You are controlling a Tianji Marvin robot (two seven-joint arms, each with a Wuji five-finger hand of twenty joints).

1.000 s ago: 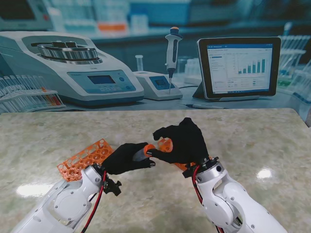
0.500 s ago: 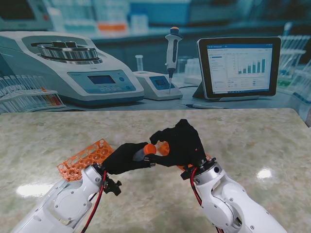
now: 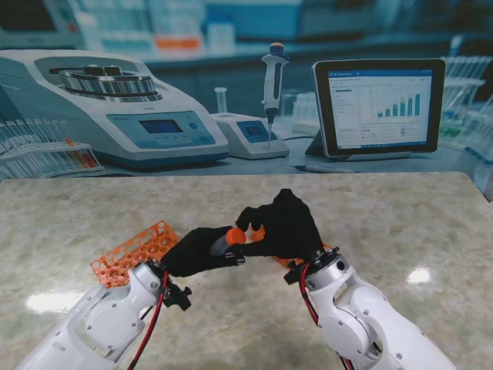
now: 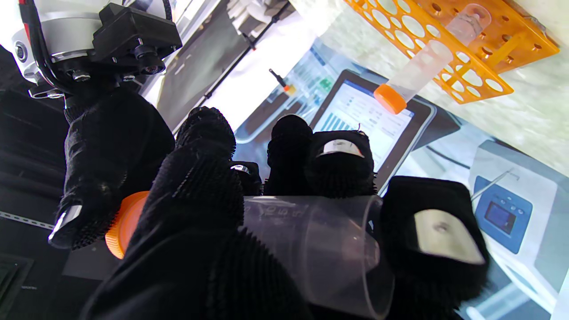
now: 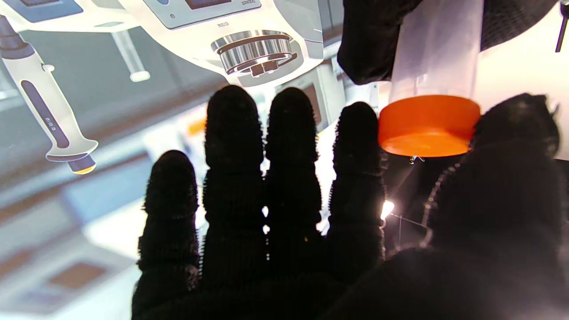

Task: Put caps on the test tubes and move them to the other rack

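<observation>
L hand [image 3: 202, 250] wrapped round a clear tube [image 4: 311, 240], held sideways over the table [image 3: 400, 223], orange cap [image 3: 234, 236] on the end pointing to the R hand [image 3: 283, 227]. R hand's thumb [image 5: 493, 195] and first finger [image 5: 358, 146] sit either side of that cap; from the R wrist view other fingers straight and apart, and can't tell if the pinch is tight. Both hands meet mid-table, near me. Orange rack [image 3: 132, 252] lies on the table to the L, just beyond the L wrist. L wrist view shows a second rack [image 4: 449, 49] w/ one capped tube [image 4: 418, 75] standing in it. Tablet [image 3: 379, 106], pipette [image 3: 273, 85] and centrifuge [image 3: 108, 104] are in the backdrop behind.
</observation>
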